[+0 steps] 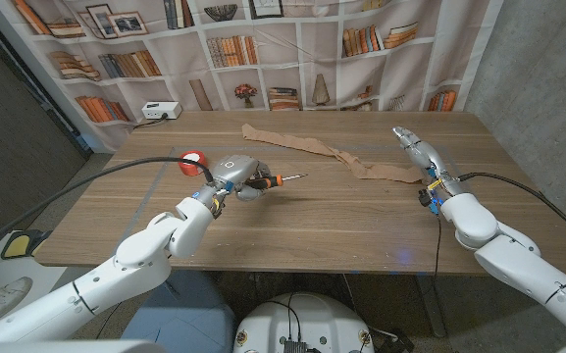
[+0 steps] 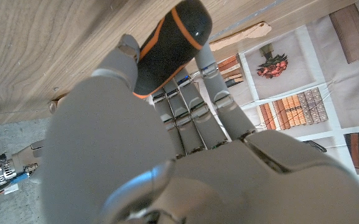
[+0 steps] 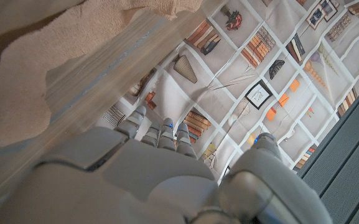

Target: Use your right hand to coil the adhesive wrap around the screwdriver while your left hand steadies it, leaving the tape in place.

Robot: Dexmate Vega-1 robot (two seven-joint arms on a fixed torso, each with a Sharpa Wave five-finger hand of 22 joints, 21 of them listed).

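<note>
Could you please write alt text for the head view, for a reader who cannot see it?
The robot's left hand holds a screwdriver by its handle above a wooden table. Its right hand is beside one end of a long tan wrap lying across the table.

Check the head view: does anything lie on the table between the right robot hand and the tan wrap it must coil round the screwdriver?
Nothing visible does. The right robot hand is at the near end of the long tan fabric wrap, with bare wooden table around it. The black-and-orange-handled screwdriver is further left, held by the left robot hand.
</note>
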